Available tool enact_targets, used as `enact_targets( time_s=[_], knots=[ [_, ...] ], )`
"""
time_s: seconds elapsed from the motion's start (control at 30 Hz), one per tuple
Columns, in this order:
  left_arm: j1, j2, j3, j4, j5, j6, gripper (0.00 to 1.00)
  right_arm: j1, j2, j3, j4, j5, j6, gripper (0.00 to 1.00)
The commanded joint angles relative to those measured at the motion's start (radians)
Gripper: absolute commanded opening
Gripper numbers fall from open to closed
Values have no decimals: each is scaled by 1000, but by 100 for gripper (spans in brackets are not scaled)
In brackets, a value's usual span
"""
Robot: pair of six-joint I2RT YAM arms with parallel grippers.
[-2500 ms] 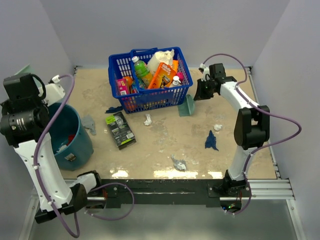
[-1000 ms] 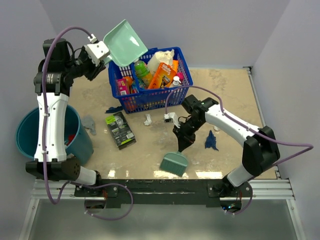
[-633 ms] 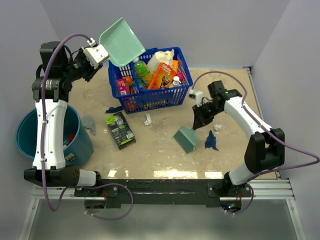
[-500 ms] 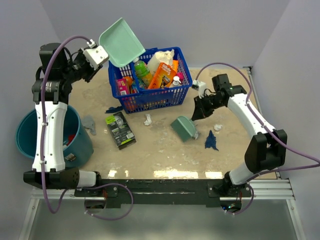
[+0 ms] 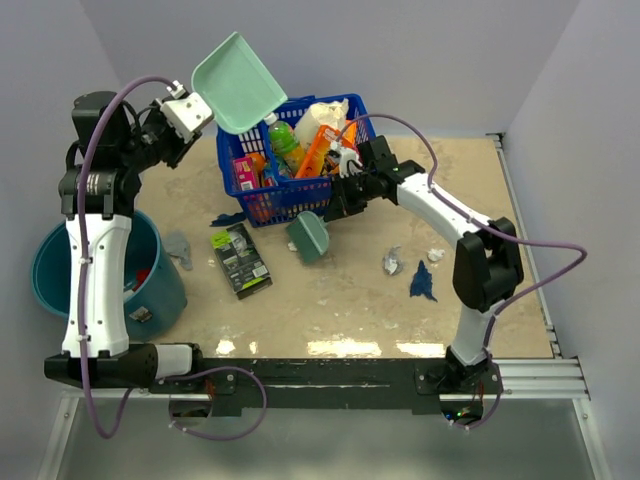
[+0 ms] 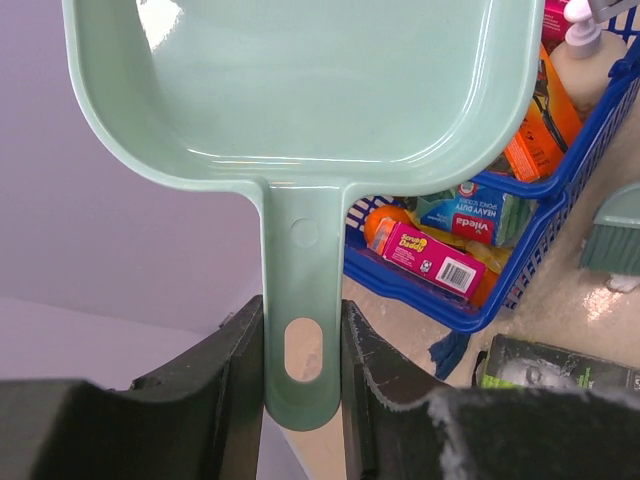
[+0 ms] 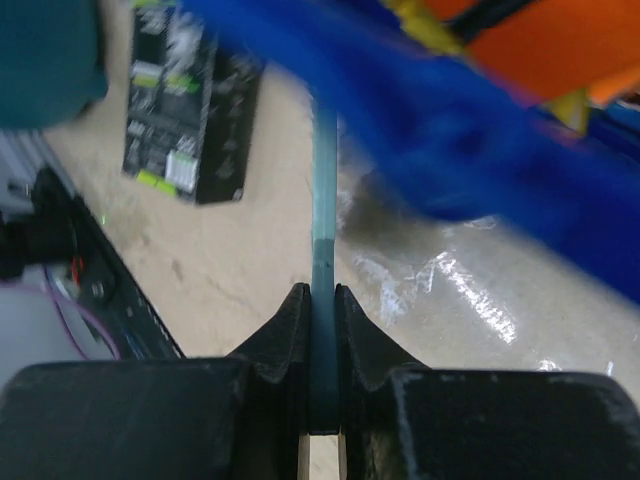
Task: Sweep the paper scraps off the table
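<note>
My left gripper [image 5: 188, 112] is shut on the handle of the mint-green dustpan [image 5: 238, 80] and holds it high over the table's back left; it also shows in the left wrist view [image 6: 300, 90]. My right gripper [image 5: 346, 194] is shut on the handle of the brush [image 7: 323, 235]. The brush head [image 5: 308, 238] is just above the table [image 5: 500, 200] in front of the basket. Paper scraps lie apart: grey [image 5: 392, 262], white [image 5: 436, 255], dark blue [image 5: 422, 282], grey [image 5: 180, 248] and dark blue [image 5: 228, 218].
A blue basket [image 5: 300, 195] full of bottles and packs stands at the back centre. A flat black-and-green packet [image 5: 240, 260] lies left of the brush. A round teal bucket [image 5: 55, 270] stands off the left edge under my left arm.
My right arm has swept the brush from the front centre up and left to the basket. A grey scrap moved from the front edge towards the right. My left arm moved the dustpan to the right.
</note>
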Motion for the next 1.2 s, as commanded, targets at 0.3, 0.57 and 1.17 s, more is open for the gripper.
enact_targets(
  time_s=[0.3, 0.57, 1.17],
  knots=[
    [-9, -55, -11, 3, 10, 52, 0, -98, 2, -36, -8, 289, 364, 0],
    [-38, -18, -71, 14, 76, 142, 0, -362, -173, -321, -138, 236, 208, 0],
    [-432, 38, -349, -305, 77, 577, 0, -520, -498, -125, -429, 444, -216, 0]
  ],
)
